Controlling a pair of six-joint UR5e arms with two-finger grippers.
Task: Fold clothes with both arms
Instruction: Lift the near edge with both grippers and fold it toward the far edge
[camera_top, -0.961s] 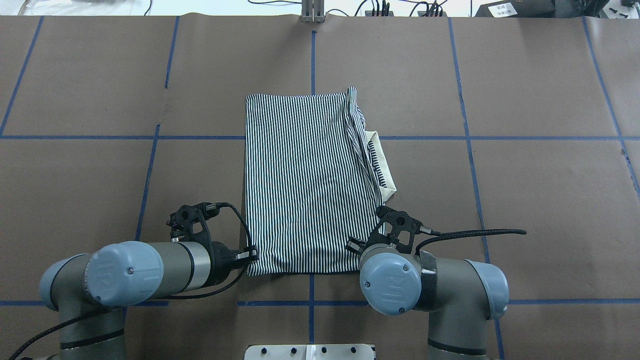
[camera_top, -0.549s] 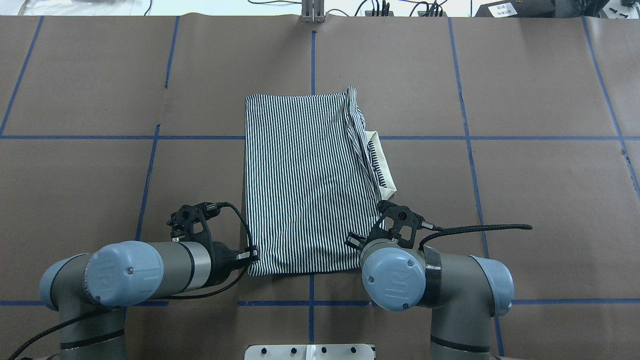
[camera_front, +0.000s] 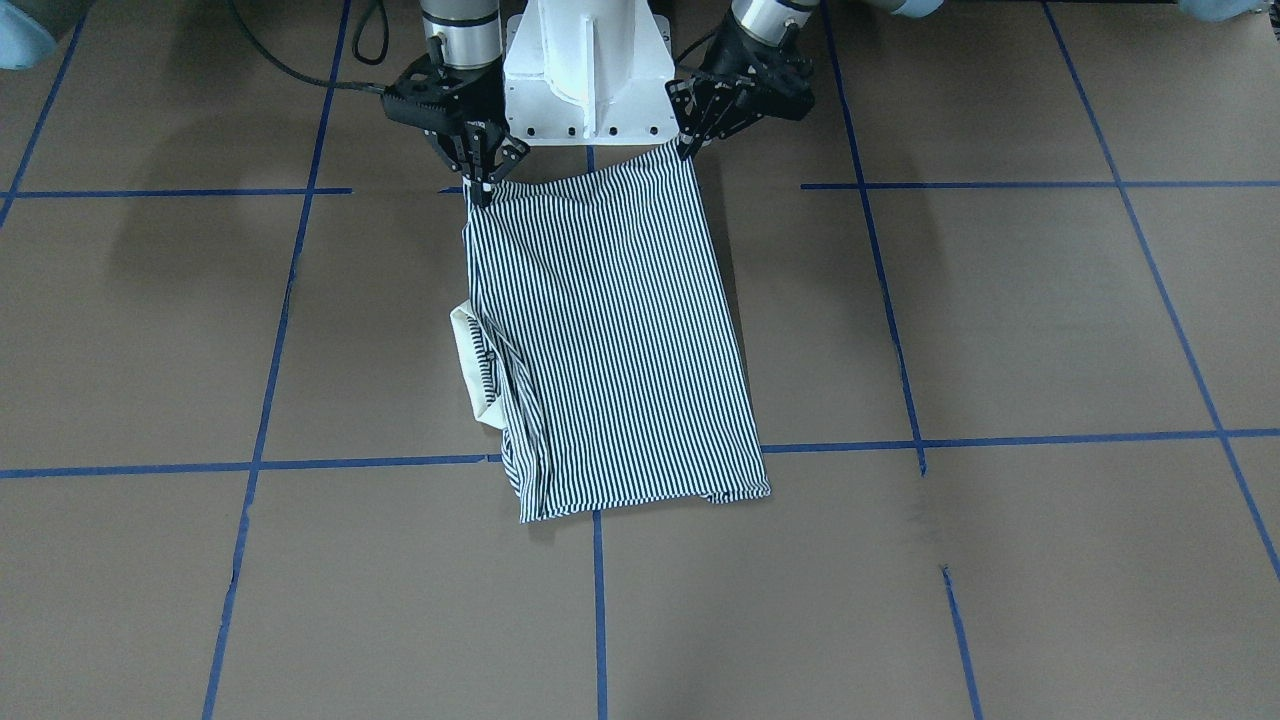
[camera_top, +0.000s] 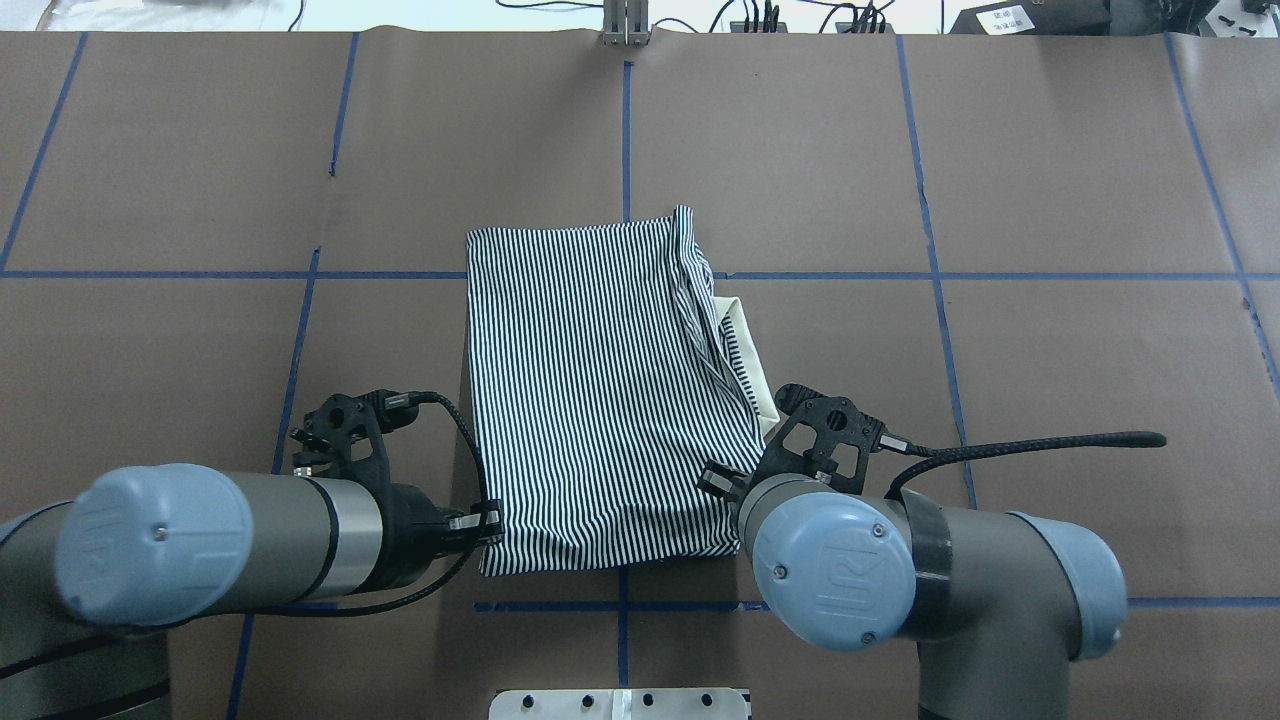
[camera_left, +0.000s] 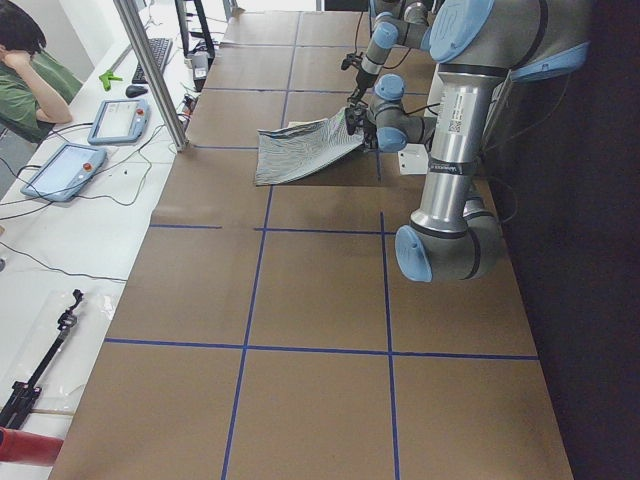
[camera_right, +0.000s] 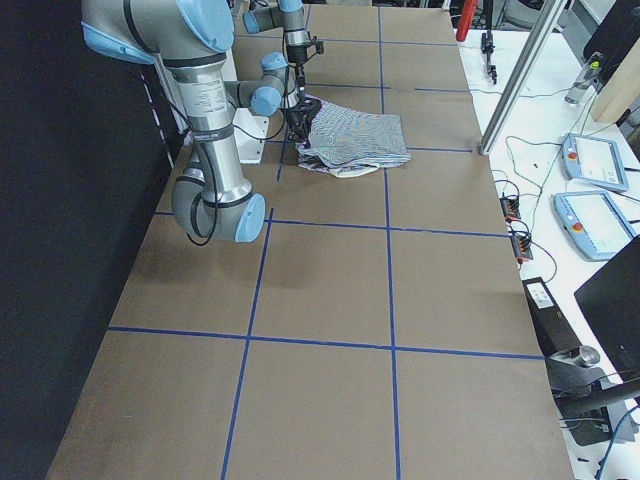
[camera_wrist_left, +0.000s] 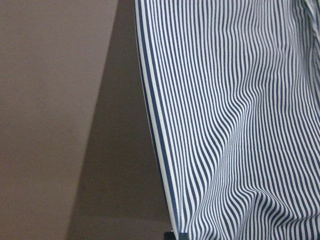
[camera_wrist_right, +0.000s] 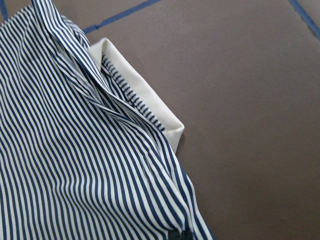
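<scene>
Pinching the shirt (camera_front: 610, 330) by its two nearest corners with left tool (camera_front: 686, 148) and right tool (camera_front: 483, 188), held above the bench (camera_front: 1000, 320).

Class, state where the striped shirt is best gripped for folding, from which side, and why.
Grip the shirt at the two corners of its edge nearest the robot, coming from the robot's side: that edge is straight, while the collar bulges on the robot's right.

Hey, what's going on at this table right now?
A striped shirt is being folded. The left pincer and the right pincer each pinch a corner of its edge nearest the robot, raised off the table, while the far end lies flat. A cream collar pokes out on the robot's right side.
</scene>
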